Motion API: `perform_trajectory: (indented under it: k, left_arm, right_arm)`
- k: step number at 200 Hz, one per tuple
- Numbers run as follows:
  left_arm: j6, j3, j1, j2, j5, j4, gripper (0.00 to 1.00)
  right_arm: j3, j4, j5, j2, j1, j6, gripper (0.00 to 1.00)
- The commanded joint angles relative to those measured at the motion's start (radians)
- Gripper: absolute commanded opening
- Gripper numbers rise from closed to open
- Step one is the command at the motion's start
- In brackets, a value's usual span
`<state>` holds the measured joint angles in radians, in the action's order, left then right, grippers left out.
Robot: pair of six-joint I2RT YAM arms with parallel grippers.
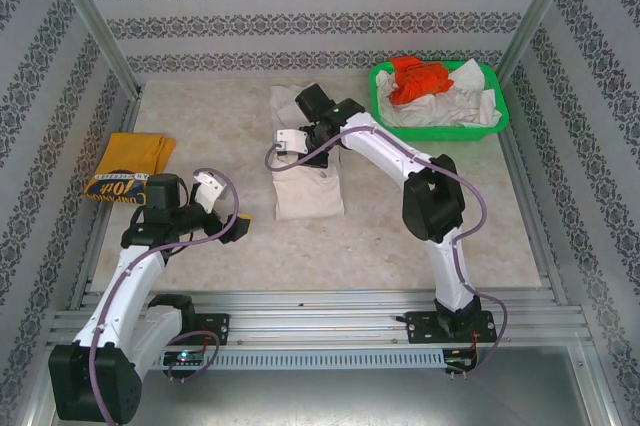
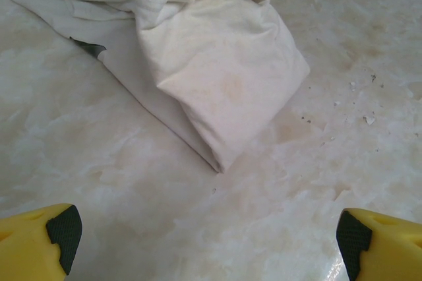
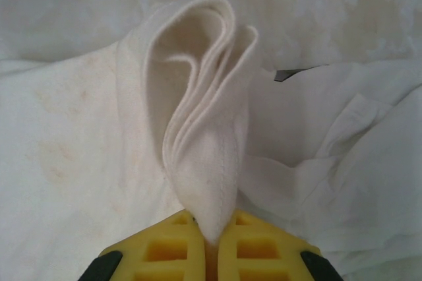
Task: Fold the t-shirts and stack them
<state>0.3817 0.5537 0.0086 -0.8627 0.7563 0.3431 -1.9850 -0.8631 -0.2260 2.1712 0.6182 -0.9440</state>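
- A green basket [image 1: 440,134] sits at the tabletop's [image 1: 380,236] far right corner, holding a crumpled orange-red shirt [image 1: 418,79] and a white shirt [image 1: 450,106].
- The right end effector [image 3: 211,228] is clamped on a raised fold of the cream-white shirt [image 1: 308,191], which lies mid-tabletop.
- The left end effector [image 2: 206,231] hangs wide open over bare tabletop near that shirt, holding nothing.
- A folded mustard-yellow shirt [image 1: 130,166] lies at the left; its lettering is too small to read.
- Only a dark sliver [image 2: 89,47] of print shows on the cream-white shirt.
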Motion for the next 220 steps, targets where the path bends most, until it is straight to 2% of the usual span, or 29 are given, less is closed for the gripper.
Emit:
perform_trajectory:
  k: [1, 69, 127, 220]
  left_arm:
    - [-0.010, -0.003, 0.008, 0.014, 0.029, -0.044, 1.00]
    - [-0.019, 0.001, 0.010, 0.013, 0.031, -0.041, 1.00]
    - [-0.021, 0.001, 0.011, 0.007, 0.034, -0.041, 1.00]
    - [-0.027, 0.003, 0.011, 0.010, 0.038, -0.034, 1.00]
  right_arm:
    - [-0.071, -0.030, -0.019, 0.050, -0.010, -0.032, 0.00]
    - [-0.193, -0.041, 0.001, 0.155, -0.035, -0.038, 0.00]
    - [-0.186, -0.036, 0.027, 0.176, -0.047, -0.032, 0.00]
    - [-0.174, 0.071, 0.059, 0.231, -0.061, -0.007, 0.00]
